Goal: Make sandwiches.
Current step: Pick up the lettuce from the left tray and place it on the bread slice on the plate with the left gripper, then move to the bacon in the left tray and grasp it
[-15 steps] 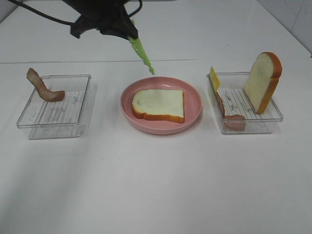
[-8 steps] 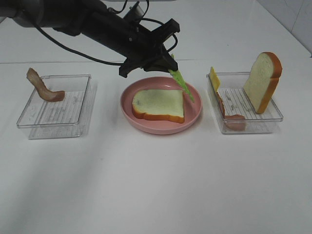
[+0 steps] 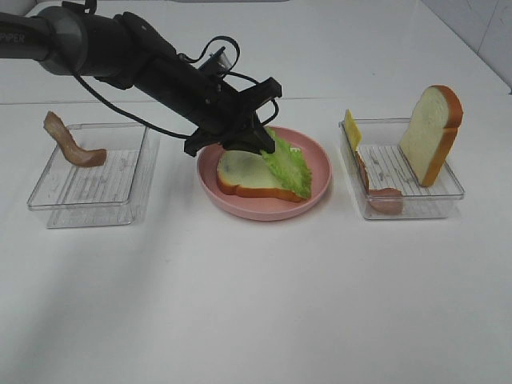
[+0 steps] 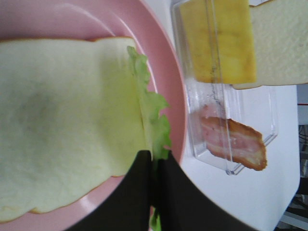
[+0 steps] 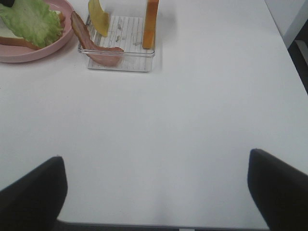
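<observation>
Now left pincer (image 4: 155,163), clamped on lettuce (image 3: 290,166), lowered it onto bread slice (image 3: 242,171); right pincer (image 5: 156,190) apart.

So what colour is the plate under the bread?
Pink. The plate shows best in the exterior high view.

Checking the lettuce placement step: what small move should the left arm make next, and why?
Probably open the left gripper and release: its fingers pinch the lettuce, which already lies across the bread slice on the pink plate.
</observation>
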You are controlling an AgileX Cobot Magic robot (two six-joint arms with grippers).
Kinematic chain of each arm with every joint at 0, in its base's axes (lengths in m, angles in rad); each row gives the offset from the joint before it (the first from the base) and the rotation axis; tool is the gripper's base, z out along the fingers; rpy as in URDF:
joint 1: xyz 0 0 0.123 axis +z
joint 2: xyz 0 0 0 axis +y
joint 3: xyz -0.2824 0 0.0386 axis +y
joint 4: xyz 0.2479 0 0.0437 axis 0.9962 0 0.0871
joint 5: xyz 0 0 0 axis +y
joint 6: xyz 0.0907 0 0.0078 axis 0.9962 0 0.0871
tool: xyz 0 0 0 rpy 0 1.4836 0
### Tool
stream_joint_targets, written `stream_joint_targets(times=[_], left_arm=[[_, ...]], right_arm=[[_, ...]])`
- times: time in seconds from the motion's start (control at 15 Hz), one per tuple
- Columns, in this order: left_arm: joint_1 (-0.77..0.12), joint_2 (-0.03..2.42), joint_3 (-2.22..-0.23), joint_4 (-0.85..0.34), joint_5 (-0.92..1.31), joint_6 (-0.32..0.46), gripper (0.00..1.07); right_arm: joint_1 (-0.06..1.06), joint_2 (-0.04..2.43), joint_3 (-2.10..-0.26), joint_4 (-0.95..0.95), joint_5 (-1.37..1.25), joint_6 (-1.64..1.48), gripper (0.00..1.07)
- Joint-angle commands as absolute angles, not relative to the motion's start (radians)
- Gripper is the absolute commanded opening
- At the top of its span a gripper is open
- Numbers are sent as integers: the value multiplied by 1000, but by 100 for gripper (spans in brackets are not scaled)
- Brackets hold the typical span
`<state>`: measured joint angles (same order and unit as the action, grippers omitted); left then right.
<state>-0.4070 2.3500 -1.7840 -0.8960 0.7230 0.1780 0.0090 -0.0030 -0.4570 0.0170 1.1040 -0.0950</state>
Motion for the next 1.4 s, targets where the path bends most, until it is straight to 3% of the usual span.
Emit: stream_joint_targets(times=[0.07,0.33,0.53,0.67,0.73,0.8,1.07,1.4], left_arm=[[-408,2348,-1787,-749,712,82,0],[-409,2348,-1787,-705,679,66,1],[-409,2348,-1787,-705,651,65,28],[-409,2348,-1787,-705,651,67,60],[-409,2346,-1787,-705,658,67,82],[-409,2341,-1795,-700,673,67,90],[-409,2335,-1967,-645,863,39,94],[-409,2335,-2284,-353,1199,-121,94]], right_arm=[[6,-31,-454,16,1099,-101,99],[6,-31,-454,16,1099,-101,99],[6,-31,-454,16,1099,-101,99],[6,-31,-454,16,1099,-101,99],[6,-31,-454,16,1099,-101,99],[6,-31,-454,16,1099,-101,99],[6,-31,-454,16,1099,-101,99],[6,-31,-454,16,1099,-101,99]])
